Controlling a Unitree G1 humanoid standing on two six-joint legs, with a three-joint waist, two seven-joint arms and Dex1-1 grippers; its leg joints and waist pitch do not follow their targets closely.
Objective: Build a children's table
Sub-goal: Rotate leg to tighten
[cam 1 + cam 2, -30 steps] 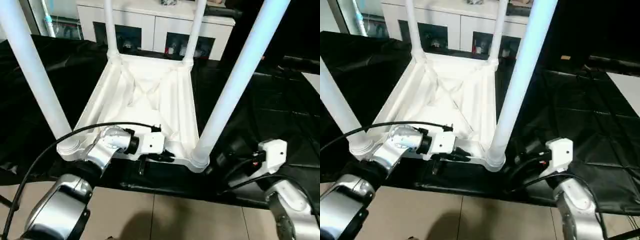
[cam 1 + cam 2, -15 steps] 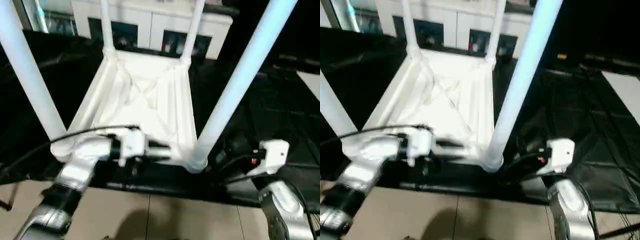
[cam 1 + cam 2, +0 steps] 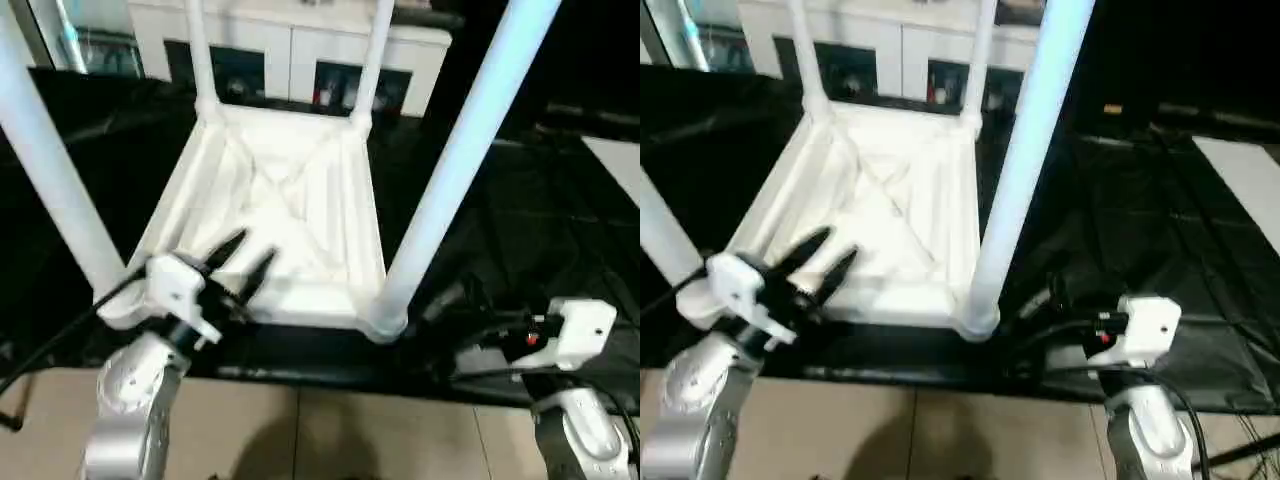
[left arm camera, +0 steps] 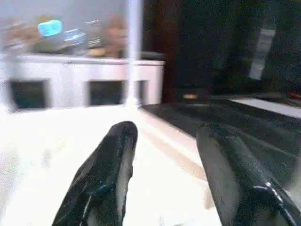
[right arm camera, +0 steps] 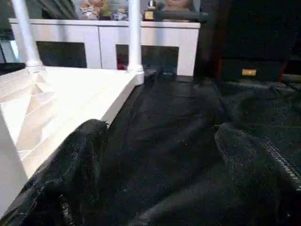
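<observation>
- Left hand (image 3: 243, 258): its two black fingers (image 4: 106, 174) stand apart with nothing between them, hovering just over the near rim of the tabletop (image 3: 290, 190), near the near-left leg (image 3: 50, 170).
- The tabletop lies upside down on a black sheet (image 3: 520, 220), ribbed underside facing up. All four legs stand in its corner sockets: near-left, far-left (image 3: 197, 55), far-right (image 3: 372, 60) and near-right (image 3: 460, 160). By the look of it the assembly is essentially done; whether each leg is fully seated cannot be told.
- Handling, as a judgement: hollow white plastic, so probably light, but bulky and top-heavy with the legs pointing up. The surfaces look smooth and likely slippery for narrow fingers.
- Where to hold: the long tapered legs would act as levers, so a grip high on one could strain or loosen its socket. Better low on a leg, just above the socket, or on the stiff rim between two corners, with one hand on each side if the table is to be turned over.
- Right hand (image 3: 445, 300): hovering well above the sheet just beside the near-right socket (image 3: 385, 322), its fingers (image 5: 70, 165) wide apart and empty; in the wrist view the table's edge lies to one side of them, not between.
- Beyond the table stands a white cabinet (image 3: 290, 50).
</observation>
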